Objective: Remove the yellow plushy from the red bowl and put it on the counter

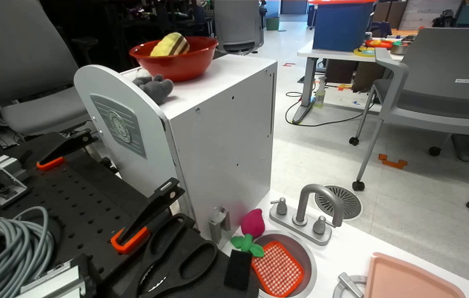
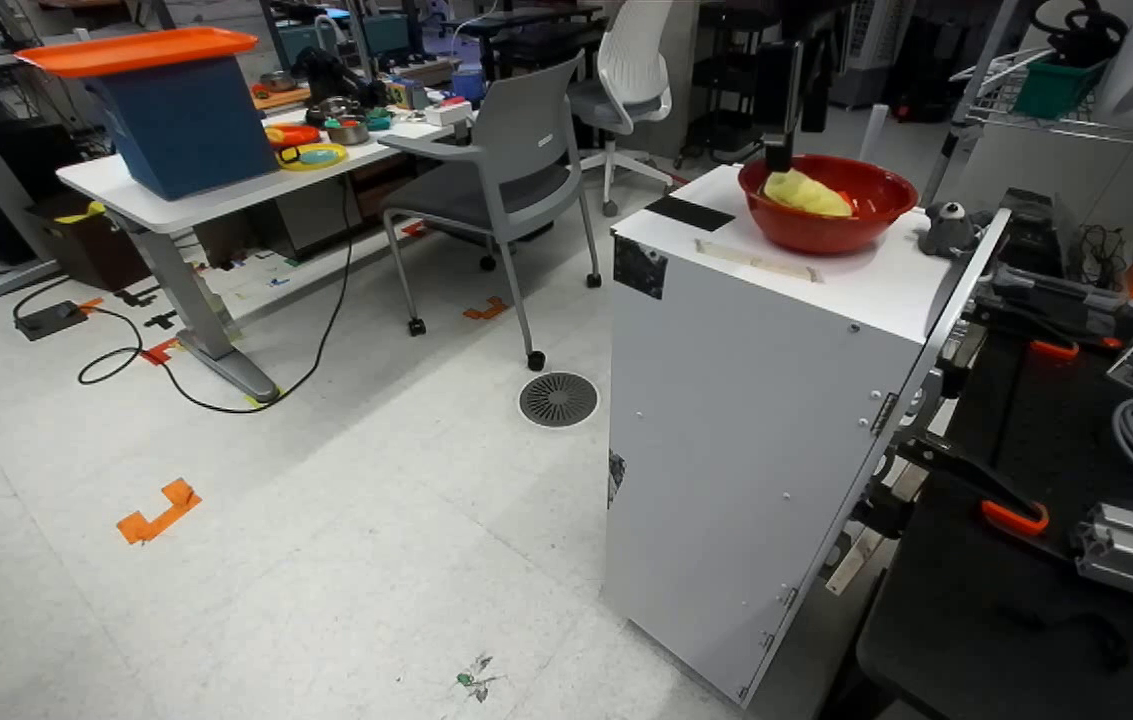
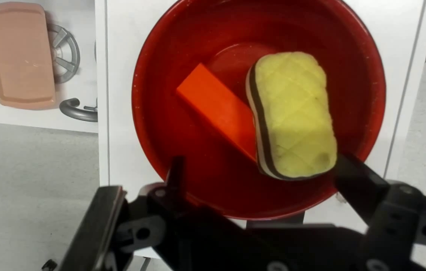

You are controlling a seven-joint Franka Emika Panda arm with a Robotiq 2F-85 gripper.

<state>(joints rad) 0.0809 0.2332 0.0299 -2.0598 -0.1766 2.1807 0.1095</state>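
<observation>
Your gripper is nearest in the wrist view: jaws spread wide, fingertips at the red bowl. Yellow plushy is in the bowl, hiding one end of an orange block; can't tell if the finger beside it touches. Bowl sits on the white cabinet, grey toy near it. Counter is lower, beside the cabinet.

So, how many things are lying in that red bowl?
2 visible: in the wrist view, the yellow plushy on the right and an orange block left of it, partly covered. Something small may hide underneath.
</observation>
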